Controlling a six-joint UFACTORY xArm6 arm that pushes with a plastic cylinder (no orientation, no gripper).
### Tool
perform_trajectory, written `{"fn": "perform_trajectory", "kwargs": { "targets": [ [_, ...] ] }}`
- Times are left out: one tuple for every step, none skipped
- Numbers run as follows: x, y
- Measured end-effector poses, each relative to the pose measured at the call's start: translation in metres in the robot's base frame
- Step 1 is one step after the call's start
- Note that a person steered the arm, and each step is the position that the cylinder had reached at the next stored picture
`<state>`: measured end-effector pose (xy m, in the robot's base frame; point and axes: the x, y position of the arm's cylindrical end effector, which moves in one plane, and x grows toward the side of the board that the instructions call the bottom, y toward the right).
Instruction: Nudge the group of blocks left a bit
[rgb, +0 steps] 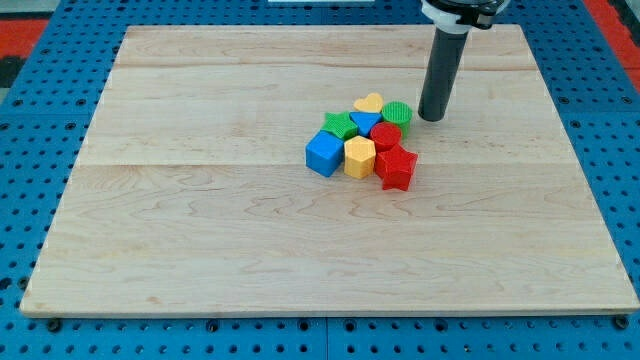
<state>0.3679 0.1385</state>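
Observation:
A tight group of blocks sits a little right of the board's centre. It holds a blue cube (323, 153), a yellow hexagon (359, 157), a red star (396, 167), a red round block (386, 137), a blue triangle (365, 123), a green star (339, 125), a yellow heart (369, 103) and a green ribbed cylinder (398, 113). My tip (431, 117) rests on the board just to the view's right of the green cylinder, close to it, with a small gap showing.
The wooden board (200, 220) lies on a blue perforated table (30, 120). The rod's mount (458, 10) shows at the view's top right.

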Motion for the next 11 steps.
{"fn": "perform_trajectory", "kwargs": {
  "targets": [
    [0.005,0.008],
    [0.013,0.031],
    [0.042,0.035],
    [0.079,0.038],
    [0.085,0.017],
    [0.082,0.015],
    [0.080,-0.014],
    [0.076,-0.031],
    [0.067,-0.035],
    [0.049,-0.075],
    [0.048,-0.099]
  ]
}}
